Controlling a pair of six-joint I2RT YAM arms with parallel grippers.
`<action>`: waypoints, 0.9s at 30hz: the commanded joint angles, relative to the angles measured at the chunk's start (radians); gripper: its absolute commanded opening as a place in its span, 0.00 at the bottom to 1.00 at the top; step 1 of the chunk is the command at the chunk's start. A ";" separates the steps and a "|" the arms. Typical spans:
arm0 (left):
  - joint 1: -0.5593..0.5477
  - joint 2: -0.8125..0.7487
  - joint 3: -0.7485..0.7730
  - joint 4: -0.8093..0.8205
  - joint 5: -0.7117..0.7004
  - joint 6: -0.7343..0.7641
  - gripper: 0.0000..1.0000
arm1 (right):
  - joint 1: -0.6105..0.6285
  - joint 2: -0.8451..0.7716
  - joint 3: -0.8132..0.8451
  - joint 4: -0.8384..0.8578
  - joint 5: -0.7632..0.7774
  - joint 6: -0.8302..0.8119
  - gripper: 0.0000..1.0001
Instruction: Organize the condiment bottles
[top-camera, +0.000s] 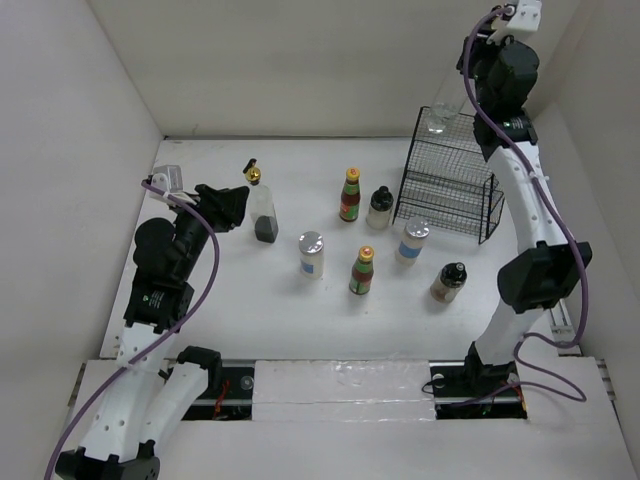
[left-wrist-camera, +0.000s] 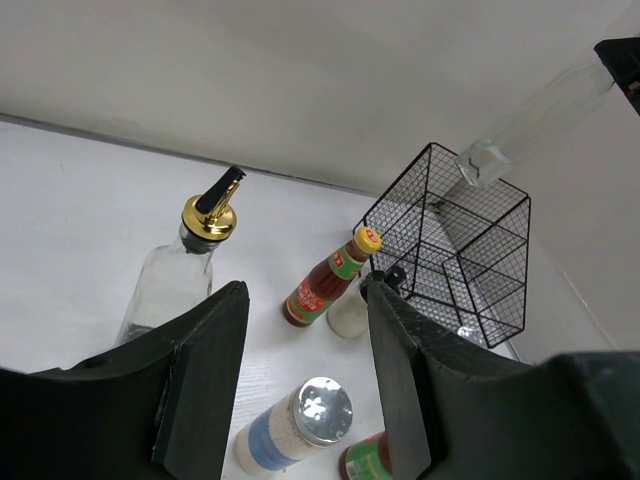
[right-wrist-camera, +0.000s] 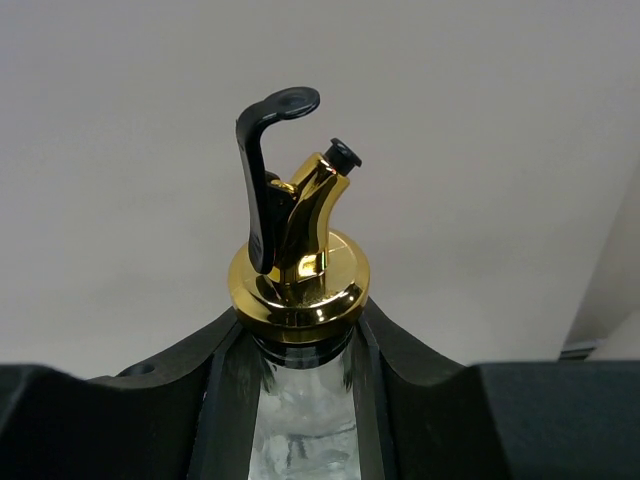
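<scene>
My right gripper (top-camera: 468, 92) is raised high at the back right, shut on the neck of a tall clear gold-spouted bottle (right-wrist-camera: 300, 270). The bottle (top-camera: 440, 118) hangs above the black wire basket (top-camera: 445, 185). My left gripper (top-camera: 228, 205) is open and empty, just left of the second gold-spouted bottle (top-camera: 263, 208), which holds dark liquid. On the table stand two orange-capped sauce bottles (top-camera: 350, 195) (top-camera: 363, 270), two silver-lidded jars (top-camera: 312, 253) (top-camera: 412, 240), a black-lidded white jar (top-camera: 379, 208) and a black-lidded jar (top-camera: 449, 282). In the left wrist view the open gripper (left-wrist-camera: 305, 290) frames a silver-lidded jar (left-wrist-camera: 300, 420).
The wire basket (left-wrist-camera: 450, 250) stands at the back right of the white table, near the right wall. White walls close in the left, back and right sides. The arm bases sit on a rail at the near edge.
</scene>
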 joint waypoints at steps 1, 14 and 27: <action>-0.004 -0.013 0.000 0.058 0.025 -0.008 0.47 | 0.026 -0.011 0.034 0.138 0.160 -0.020 0.03; -0.004 -0.013 0.000 0.058 0.025 -0.008 0.47 | 0.066 0.065 0.030 0.237 0.349 -0.029 0.00; -0.004 -0.001 0.000 0.058 0.024 -0.008 0.48 | 0.084 0.133 -0.030 0.237 0.381 -0.039 0.00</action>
